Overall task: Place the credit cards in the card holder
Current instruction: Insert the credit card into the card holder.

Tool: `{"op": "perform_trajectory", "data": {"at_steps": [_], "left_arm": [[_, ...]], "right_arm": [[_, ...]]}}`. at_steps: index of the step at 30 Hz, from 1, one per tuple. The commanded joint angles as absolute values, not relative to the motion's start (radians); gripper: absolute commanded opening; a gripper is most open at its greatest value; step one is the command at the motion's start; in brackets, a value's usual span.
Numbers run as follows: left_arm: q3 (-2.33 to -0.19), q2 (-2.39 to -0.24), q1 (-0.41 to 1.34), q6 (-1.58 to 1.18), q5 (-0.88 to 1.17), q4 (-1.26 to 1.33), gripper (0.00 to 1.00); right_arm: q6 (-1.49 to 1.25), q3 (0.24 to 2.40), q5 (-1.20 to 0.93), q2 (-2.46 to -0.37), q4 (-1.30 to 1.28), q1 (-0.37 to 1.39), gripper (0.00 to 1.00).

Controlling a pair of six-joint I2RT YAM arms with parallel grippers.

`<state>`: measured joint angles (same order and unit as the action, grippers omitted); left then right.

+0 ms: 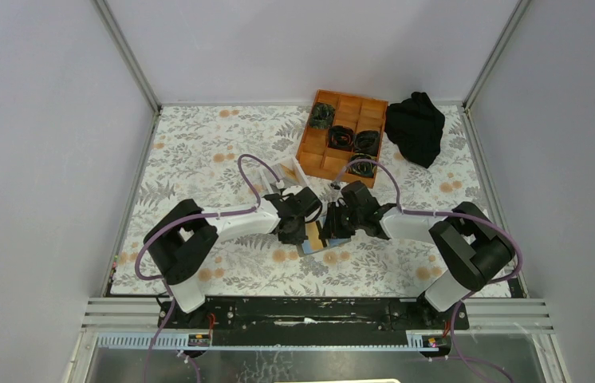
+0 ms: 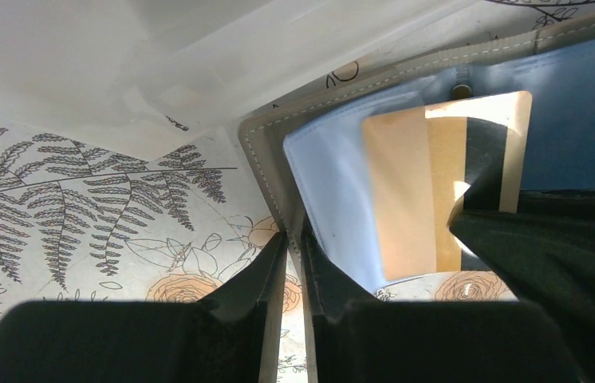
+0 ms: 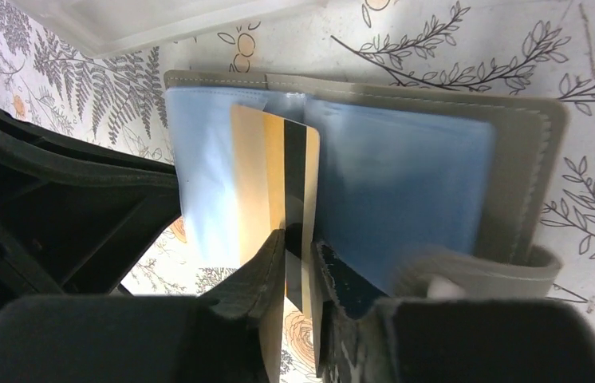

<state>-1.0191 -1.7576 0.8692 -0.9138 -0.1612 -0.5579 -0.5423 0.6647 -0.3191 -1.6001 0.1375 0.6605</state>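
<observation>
Cams: one overhead, two wrist close-ups
Top looks down from behind the rig, wide, over the whole table (image 1: 198,136); wrist cams sit low and close, facing each other, both on the open card holder (image 3: 406,167)

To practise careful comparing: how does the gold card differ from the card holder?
The gold card is tan with a black stripe; the card holder is grey with pale blue sleeves. The card is smaller and sits on the open holder's blue inside. Both are flat rectangles.
</observation>
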Motion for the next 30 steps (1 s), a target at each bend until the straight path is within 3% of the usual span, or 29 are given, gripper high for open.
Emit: {"op": "perform_trajectory", "data": {"at_steps": [1,19,30], "left_arm": [[-0.948,-1.902,0.842,-0.905,-0.272,-0.483,0.19],[-0.939,-1.886,0.839,-0.899,-0.268,-0.481,0.19],[-0.905,-1.872,0.833,-0.907,-0.245,-0.450,0.19]], "right_arm": [[-0.471,0.638,-0.297,-1.657,-0.107,0.685,0.27],[-0.435,0.734,-0.150,-1.601,-0.245,0.686,0.49],[-0.469,0.724,-0.139,-1.525,-0.192,0.685,0.48]]}}
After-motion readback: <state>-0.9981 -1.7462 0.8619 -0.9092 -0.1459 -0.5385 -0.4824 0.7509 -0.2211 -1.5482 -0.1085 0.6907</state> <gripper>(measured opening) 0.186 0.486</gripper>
